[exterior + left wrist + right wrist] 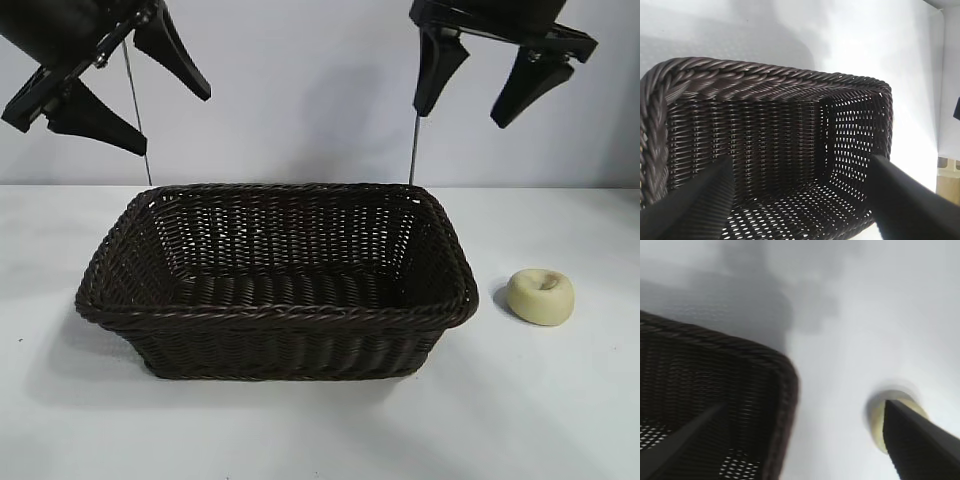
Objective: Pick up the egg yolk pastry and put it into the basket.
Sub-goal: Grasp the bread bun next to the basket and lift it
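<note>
- Because it plays no visible part in the pick, the left gripper [125, 85] is held high above the basket's left rear corner, its jaws spread wide and empty; in its wrist view only the woven interior is framed between the two fingers.
- Set in the middle of the white table [560, 420], the basket [275, 312] is seen to be empty, its open top left free, presumably so that a drop from above can be made without obstruction.
- Above the basket's right rear corner, the right gripper [480, 85] is carried aloft with its jaws parted and nothing between them; it is judged to be on the approach to the pick, since one finger in its wrist view is lined up over the pastry.
- Farthest right, the egg yolk pastry [541, 296] is left lying on the table just beside the basket's right wall, dimple upward, not yet touched.
</note>
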Robot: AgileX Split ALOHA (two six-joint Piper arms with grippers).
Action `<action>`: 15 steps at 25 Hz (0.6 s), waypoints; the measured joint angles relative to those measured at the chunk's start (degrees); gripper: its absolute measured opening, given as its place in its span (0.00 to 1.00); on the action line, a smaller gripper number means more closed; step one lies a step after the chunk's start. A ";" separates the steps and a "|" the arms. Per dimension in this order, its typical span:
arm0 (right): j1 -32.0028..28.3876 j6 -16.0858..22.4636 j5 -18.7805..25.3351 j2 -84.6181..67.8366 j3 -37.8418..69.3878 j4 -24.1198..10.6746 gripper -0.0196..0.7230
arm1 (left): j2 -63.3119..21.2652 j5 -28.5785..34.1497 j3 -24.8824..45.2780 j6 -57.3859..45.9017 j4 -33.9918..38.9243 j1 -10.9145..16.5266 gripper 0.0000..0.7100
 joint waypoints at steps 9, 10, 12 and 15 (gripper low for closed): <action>-0.91 -0.14 -2.23 0.00 12.12 0.14 0.84 | 0.00 0.00 0.00 0.00 0.00 0.00 0.75; -0.91 -0.14 -3.05 0.00 13.36 0.14 0.84 | 0.00 0.00 0.00 0.00 0.00 0.00 0.75; -0.91 -0.14 -4.62 0.00 15.41 0.14 0.84 | 0.00 -0.12 0.00 0.00 0.00 0.00 0.75; -0.91 -0.14 -6.87 0.27 16.69 0.18 0.84 | 0.00 -0.58 0.00 0.00 0.00 0.00 0.75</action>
